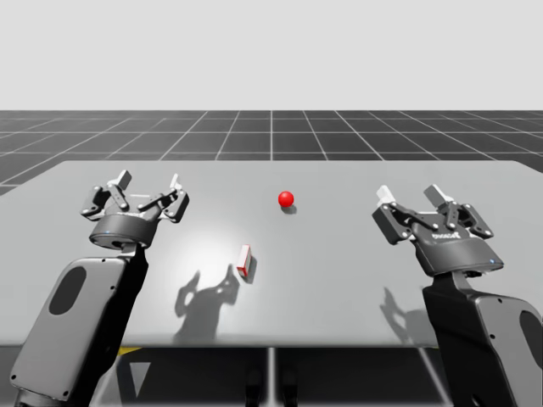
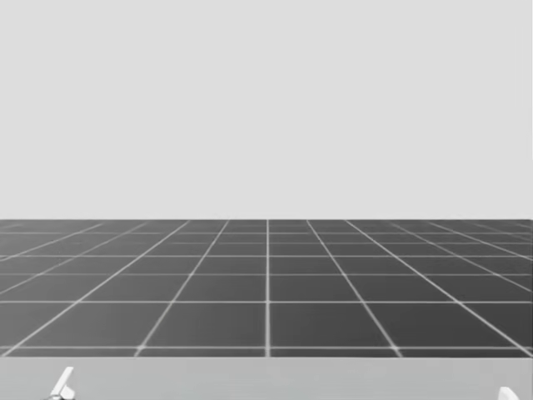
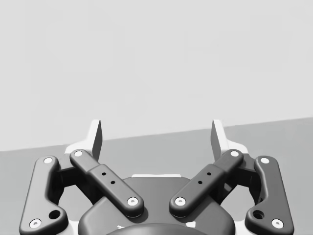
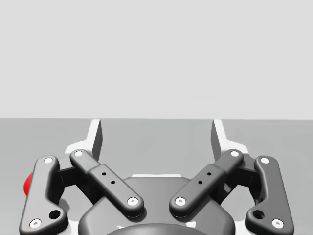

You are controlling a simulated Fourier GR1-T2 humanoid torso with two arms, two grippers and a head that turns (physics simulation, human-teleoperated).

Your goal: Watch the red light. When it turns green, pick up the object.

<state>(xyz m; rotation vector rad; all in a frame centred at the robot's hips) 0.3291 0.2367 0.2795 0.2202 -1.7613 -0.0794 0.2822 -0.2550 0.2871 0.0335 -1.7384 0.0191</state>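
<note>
Both grippers hover over the table with their fingers spread wide and nothing between them. The robot's left gripper (image 1: 149, 181) sits on the arm rising from the lower left corner of the high view. The right gripper (image 1: 411, 194) is on the arm coming in from the lower right. In the left wrist view the left gripper (image 3: 156, 139) shows two white fingertips standing well apart, with bare table surface ahead of them. The right wrist view shows the right gripper (image 4: 156, 139) in the same spread pose.

The grey table (image 1: 339, 271) stretches between the arms, and a dark gridded floor (image 2: 266, 283) lies beyond its far edge.

The task's thing, a small slim red-and-white box (image 1: 245, 260), lies on the table between the two arms. It is somewhat closer to the left arm, and neither gripper touches it.

The light (image 1: 286, 199), a small sphere, glows red. It rests on the table farther from the robot than the box and near it. In the right wrist view the light (image 4: 28, 183) peeks out beside the gripper's outer linkage.
</note>
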